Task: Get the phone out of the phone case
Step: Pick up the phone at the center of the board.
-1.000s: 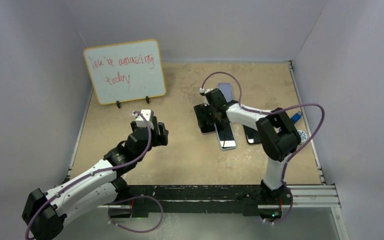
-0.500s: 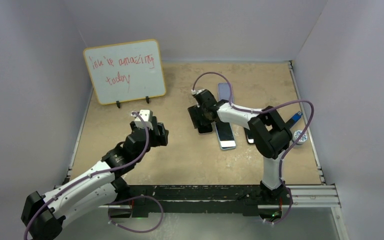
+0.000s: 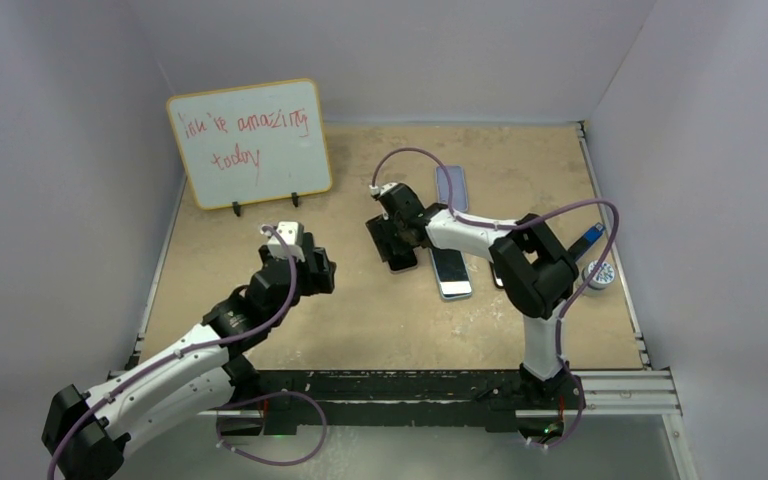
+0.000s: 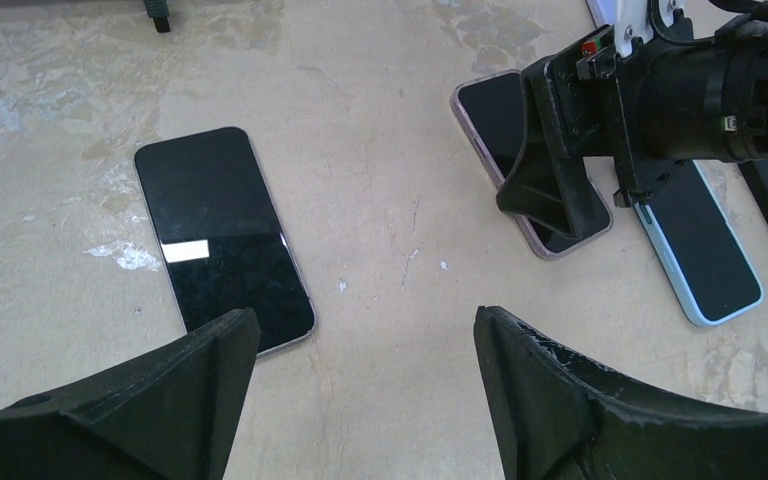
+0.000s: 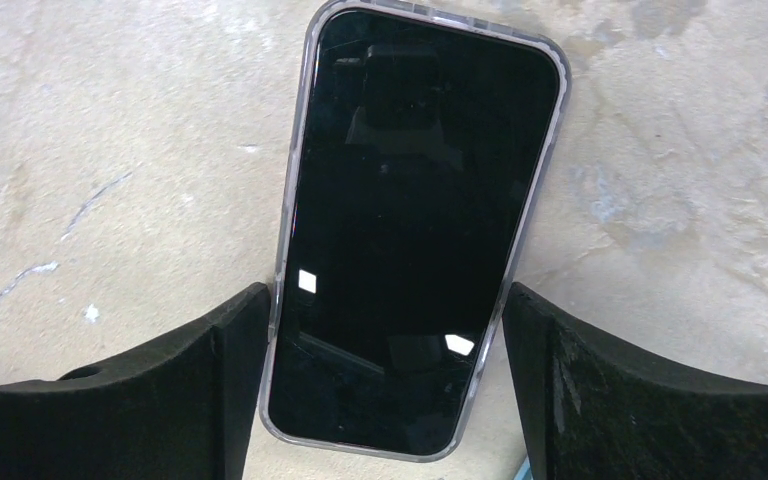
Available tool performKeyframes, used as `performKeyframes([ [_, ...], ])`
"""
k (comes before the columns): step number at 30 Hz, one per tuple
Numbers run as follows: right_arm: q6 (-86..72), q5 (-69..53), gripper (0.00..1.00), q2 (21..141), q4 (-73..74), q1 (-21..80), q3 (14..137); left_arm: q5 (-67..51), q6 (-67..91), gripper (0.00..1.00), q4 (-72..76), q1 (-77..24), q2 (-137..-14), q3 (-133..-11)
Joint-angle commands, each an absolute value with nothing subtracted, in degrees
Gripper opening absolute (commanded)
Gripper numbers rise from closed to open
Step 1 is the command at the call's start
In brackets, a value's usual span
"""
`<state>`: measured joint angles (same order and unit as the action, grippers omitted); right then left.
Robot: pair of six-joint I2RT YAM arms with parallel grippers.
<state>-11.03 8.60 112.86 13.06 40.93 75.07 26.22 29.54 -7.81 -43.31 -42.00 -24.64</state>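
Lavender walls close in a mottled beige bench (image 3: 360, 310), with a whiteboard (image 3: 250, 142) standing at its far left. To the right of the whiteboard and nearer me, the phone (image 5: 415, 225) lies flat, screen up, in its clear case (image 5: 287, 250). My right jaws straddle it, closed on it, a finger (image 5: 230, 380) against each side edge of the case. My left jaws hang released and empty, nearer me than the whiteboard.

Top view high behind, looking down, wrist views close above table (image 4: 380, 150), all sharing cased phone (image 5: 410, 230)

Phone (image 5: 410, 230) on table (image 5: 110, 150) — between right end effector (image 5: 385, 300) fingers (image 5: 160, 400).
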Motion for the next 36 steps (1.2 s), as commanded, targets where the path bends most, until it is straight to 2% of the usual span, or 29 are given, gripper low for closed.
performKeyframes([
  [1, -9.0, -0.5, 0.47, 109.9, 9.2, 42.0, 71.5, 25.9, 31.4, 0.82, -6.5, -43.6, -40.9, -24.3],
  [9, -10.9, -14.0, 0.28, 108.2, -3.3, 42.0, 65.6, 24.1, 38.3, 0.82, -7.3, -43.6, -38.7, -22.4],
  [17, -16.7, -20.7, 0.17, 107.6, -13.5, 42.0, 59.9, 24.3, 47.6, 0.82, -2.3, -43.5, -43.3, -20.9],
  [25, -19.5, -19.7, 0.15, 108.0, -15.9, 42.1, 57.3, 24.9, 58.8, 0.83, 6.4, -43.2, -52.4, -21.8],
  [36, -21.7, -21.3, 0.15, 109.1, -18.1, 42.0, 55.9, 15.3, 64.0, 0.81, 14.3, -37.6, -66.7, -26.2],
])
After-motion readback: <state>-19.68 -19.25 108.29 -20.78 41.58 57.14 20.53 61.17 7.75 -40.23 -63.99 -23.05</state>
